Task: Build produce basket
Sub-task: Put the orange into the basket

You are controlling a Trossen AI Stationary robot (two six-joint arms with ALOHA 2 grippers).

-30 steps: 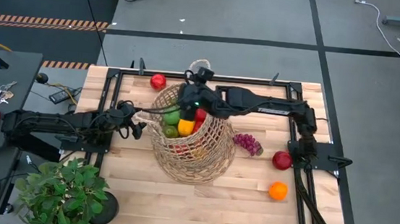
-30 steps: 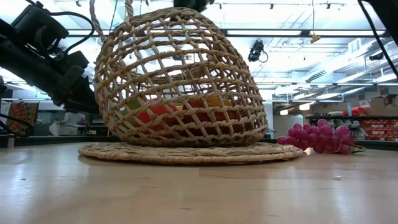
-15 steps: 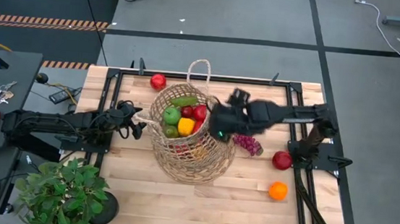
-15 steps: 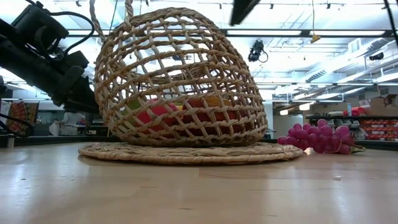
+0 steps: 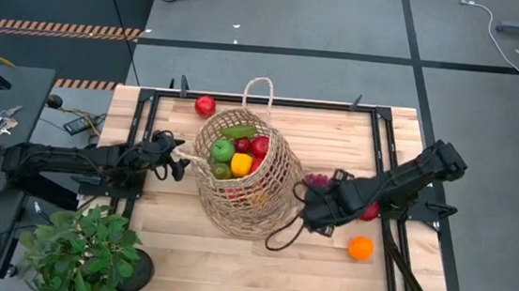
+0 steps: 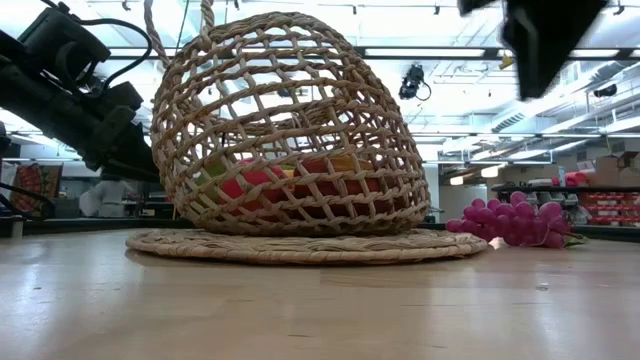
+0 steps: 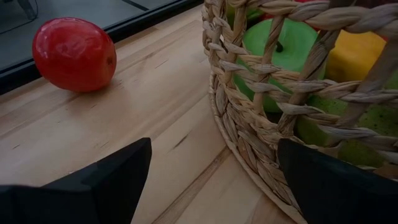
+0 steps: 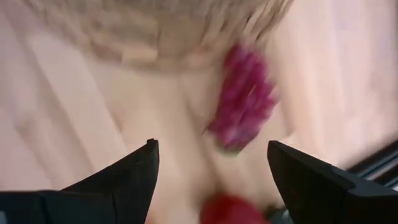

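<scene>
The right gripper (image 5: 314, 216), empty with fingers spread, should settle squarely over the grapes (image 8: 244, 106) beside the basket (image 5: 246, 187) before pinching

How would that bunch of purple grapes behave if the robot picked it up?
The grapes are a lumpy cluster of many small balls, so they would probably sag or swing rather than stay stiff. Lying flat on the table beside the basket, they look unlikely to roll. Glossy beads might slip between the right gripper fingers.
</scene>
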